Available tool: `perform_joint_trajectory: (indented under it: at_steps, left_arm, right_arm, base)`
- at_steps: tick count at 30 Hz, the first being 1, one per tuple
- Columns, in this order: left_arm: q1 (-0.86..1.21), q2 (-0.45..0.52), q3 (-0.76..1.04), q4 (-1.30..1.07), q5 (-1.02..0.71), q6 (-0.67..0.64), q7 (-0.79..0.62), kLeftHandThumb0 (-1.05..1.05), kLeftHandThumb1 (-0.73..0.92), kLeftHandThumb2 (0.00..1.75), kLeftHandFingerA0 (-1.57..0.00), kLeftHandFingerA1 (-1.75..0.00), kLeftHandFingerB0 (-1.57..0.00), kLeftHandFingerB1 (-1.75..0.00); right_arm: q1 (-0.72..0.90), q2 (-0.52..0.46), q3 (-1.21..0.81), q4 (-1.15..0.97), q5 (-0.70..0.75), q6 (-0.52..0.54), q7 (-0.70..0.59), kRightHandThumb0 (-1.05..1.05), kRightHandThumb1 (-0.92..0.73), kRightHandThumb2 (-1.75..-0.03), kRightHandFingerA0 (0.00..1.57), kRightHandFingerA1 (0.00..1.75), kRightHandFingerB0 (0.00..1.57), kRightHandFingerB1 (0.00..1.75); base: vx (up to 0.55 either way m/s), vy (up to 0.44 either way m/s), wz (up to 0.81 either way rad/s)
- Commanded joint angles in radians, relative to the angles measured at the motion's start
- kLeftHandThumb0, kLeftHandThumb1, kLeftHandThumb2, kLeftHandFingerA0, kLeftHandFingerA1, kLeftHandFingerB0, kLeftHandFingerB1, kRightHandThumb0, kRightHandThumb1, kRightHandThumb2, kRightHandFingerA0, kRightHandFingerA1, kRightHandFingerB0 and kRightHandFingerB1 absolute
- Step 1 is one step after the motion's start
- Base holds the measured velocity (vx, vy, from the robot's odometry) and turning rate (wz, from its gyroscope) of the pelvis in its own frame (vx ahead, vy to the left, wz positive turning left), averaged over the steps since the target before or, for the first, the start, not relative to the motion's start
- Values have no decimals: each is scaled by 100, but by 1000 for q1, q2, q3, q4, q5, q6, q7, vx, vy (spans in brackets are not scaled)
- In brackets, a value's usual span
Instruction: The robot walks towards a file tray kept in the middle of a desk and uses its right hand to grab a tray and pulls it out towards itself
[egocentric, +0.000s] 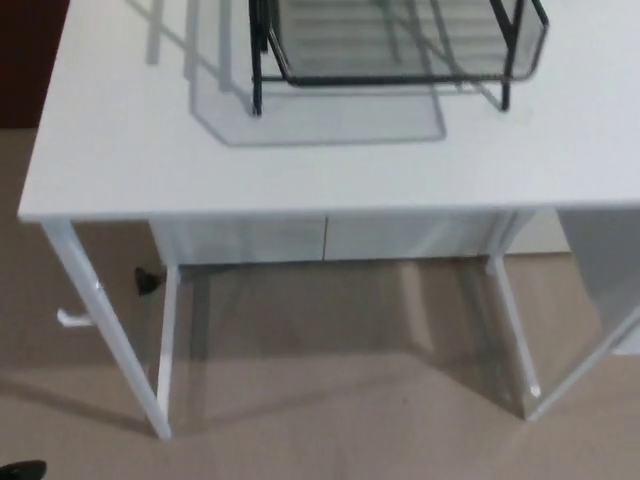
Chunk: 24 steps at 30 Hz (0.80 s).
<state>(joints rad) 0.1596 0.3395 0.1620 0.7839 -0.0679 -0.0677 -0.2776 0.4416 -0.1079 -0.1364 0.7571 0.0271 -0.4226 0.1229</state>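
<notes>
File tray (400, 45) on desk (120, 150)

File tray (400, 45) is a black wire-frame unit with mesh-sided trays, standing upright on thin black legs on the white tabletop (120, 150), cropped by the top edge of the frame so only its lower part shows. It sits toward the far side of the tabletop, roughly centred left to right, well back from the near edge. The bottom tray looks seated in the frame with its front rim facing the camera; contents can't be made out through the mesh.
</notes>
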Motion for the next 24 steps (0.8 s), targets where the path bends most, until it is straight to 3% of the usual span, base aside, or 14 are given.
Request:
perform_joint_trajectory:
  at_steps: [1, 2, 3, 8, 9, 15, 16, 20, 21, 23, 24]
  left_arm:
    - [14, 7, -9, 1, 14, -23, -4, -41, 48, 70, -54, -79, -27, -57]
    - [14, 6, -10, 0, 14, -23, -4, -41, 48, 70, -54, -79, -27, -57]
    - [10, 3, -13, 0, 16, -11, -3, -44, 38, 87, -55, -78, -27, -60]
    - [22, -13, -28, -23, 14, 3, -17, -41, 39, 88, -53, -76, -26, -60]
    - [32, -20, -31, -36, 11, 10, -22, -38, 47, 72, -52, -76, -27, -58]
    - [72, -28, -64, -98, -4, 88, -95, -40, 48, 66, -50, -71, -24, -53]
    - [78, -18, -80, -110, -4, 120, -129, -35, 34, 90, -41, -69, -16, -56]
    - [54, 31, -160, -81, 14, 169, -273, -36, 38, 89, -39, -65, -10, -53]
    - [53, 41, -180, -76, 24, 169, -294, -44, 53, 56, -49, -58, -24, -46]
    - [38, 64, -245, -57, 53, 198, -359, -44, 51, 55, -55, -54, -28, -42]
    - [44, 71, -259, -75, 51, 211, -374, -42, 48, 54, -61, -55, -32, -42]
  right_arm:
    - [0, -18, -5, 38, -5, -40, -6, -49, -68, -61, 45, 40, 28, 30]
    - [0, -20, -5, 40, -4, -42, -6, -49, -68, -61, 45, 40, 28, 30]
    - [7, -18, -2, 17, -7, -34, -13, -49, -67, -60, 46, 42, 29, 30]
    - [-19, -22, -9, 80, 1, -50, -13, -50, -65, -60, 48, 41, 30, 31]
    - [-20, -25, -5, 95, -10, -59, -22, -48, -67, -60, 48, 40, 30, 31]
    - [-20, -30, -6, 141, -6, -87, -18, -48, -66, -60, 48, 39, 29, 31]
    - [-20, -30, -8, 160, -5, -100, -16, -49, -66, -60, 47, 40, 29, 31]
    - [3, -24, -5, 122, 2, -99, -8, -49, -66, -60, 45, 42, 28, 31]
    - [7, -23, -5, 120, 2, -102, -7, -50, -66, -60, 47, 44, 29, 31]
    - [10, -23, -2, 131, -4, -112, -10, -51, -65, -60, 47, 46, 29, 31]
    - [1, -27, -1, 153, -12, -120, -18, -56, -54, -85, 44, 57, 24, 45]
  base:
    - [262, -67, 9]
    - [396, -109, 16]
    - [429, -126, 34]
    - [479, -38, 46]
    - [454, -6, -7]
    - [272, 36, -17]
    - [216, 170, -47]
    - [333, 224, -16]
    - [317, 185, -6]
    - [135, 181, -3]
    - [21, 151, 0]
